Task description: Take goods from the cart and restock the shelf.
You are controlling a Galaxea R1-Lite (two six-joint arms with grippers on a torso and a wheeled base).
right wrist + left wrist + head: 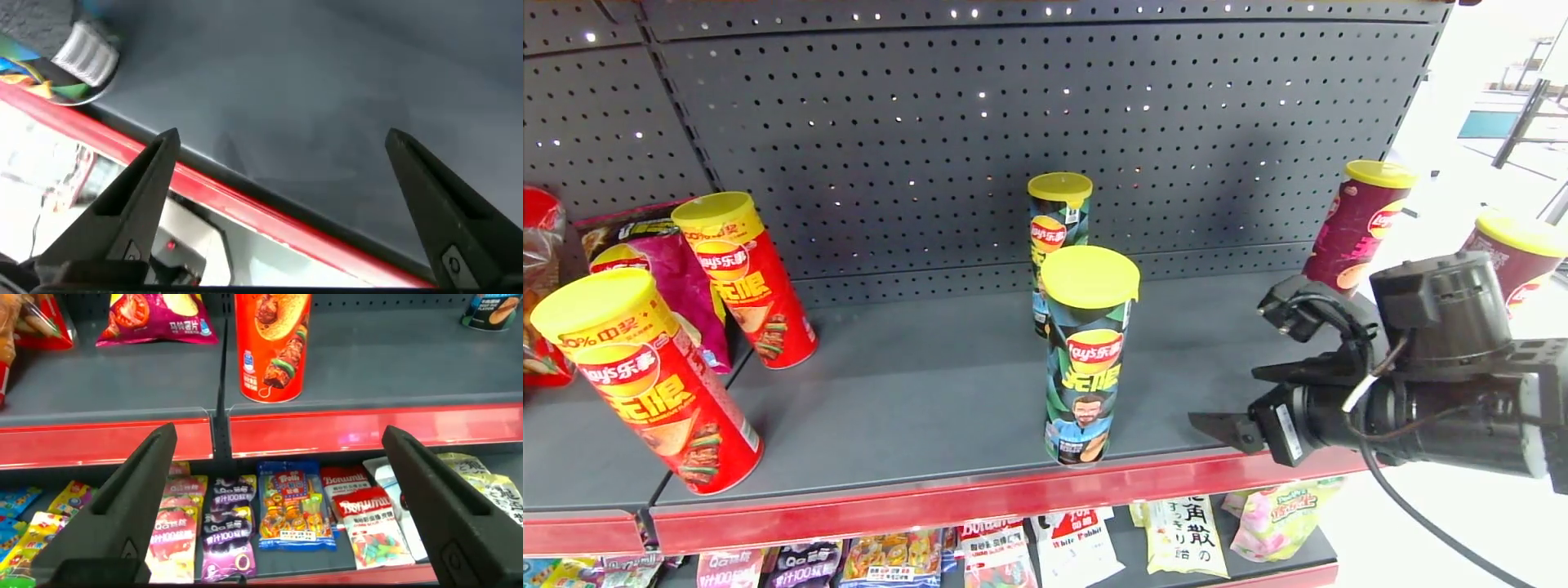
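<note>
Grey matte shelf (915, 392), perforated back: a round green can (1088, 359) with a yellow lid (1090, 276) is stood at the front edge. Right gripper (1229, 400), near it, and left gripper (278, 437) are seen with fingers spread wide, empty.

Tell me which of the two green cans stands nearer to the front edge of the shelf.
The front green can, its base right at the red lip. The rear green can stands behind it, close to the pegboard.
</note>
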